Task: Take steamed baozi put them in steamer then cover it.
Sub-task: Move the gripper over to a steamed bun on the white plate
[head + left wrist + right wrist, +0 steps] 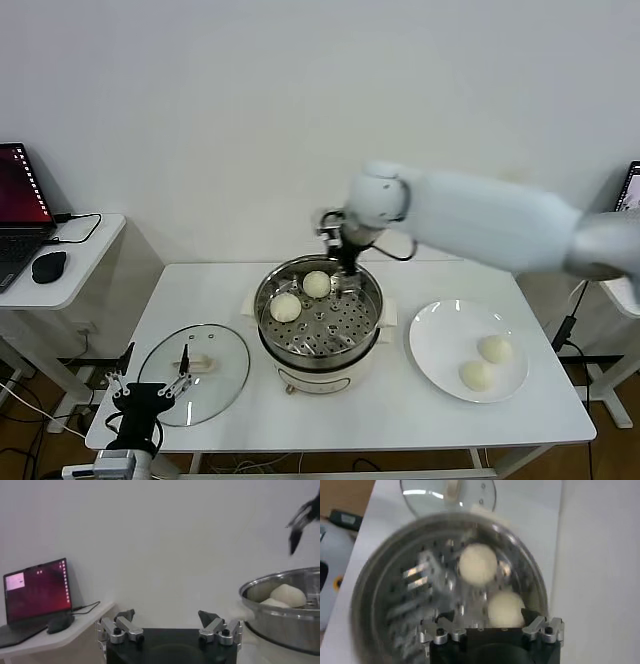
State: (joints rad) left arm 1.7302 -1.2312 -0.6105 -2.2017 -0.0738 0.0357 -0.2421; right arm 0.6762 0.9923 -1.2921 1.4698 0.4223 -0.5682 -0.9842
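Observation:
The steel steamer (268,300) on its cream base stands mid-table and holds two baozi (317,284) (286,307). Two more baozi (495,349) (476,375) lie on the white plate (430,340) to its right. My right gripper (345,270) hangs open and empty over the steamer's far rim. In the right wrist view it (485,614) is just above one baozi (505,609), with the other (477,564) farther off. The glass cover (225,365) lies flat on the table left of the steamer. My left gripper (152,372) is parked open at the table's front left.
A side table with a laptop (15,225) and mouse (48,265) stands at the far left. The left wrist view shows the steamer (280,615) to one side and the laptop (35,590) to the other. A wall runs behind the table.

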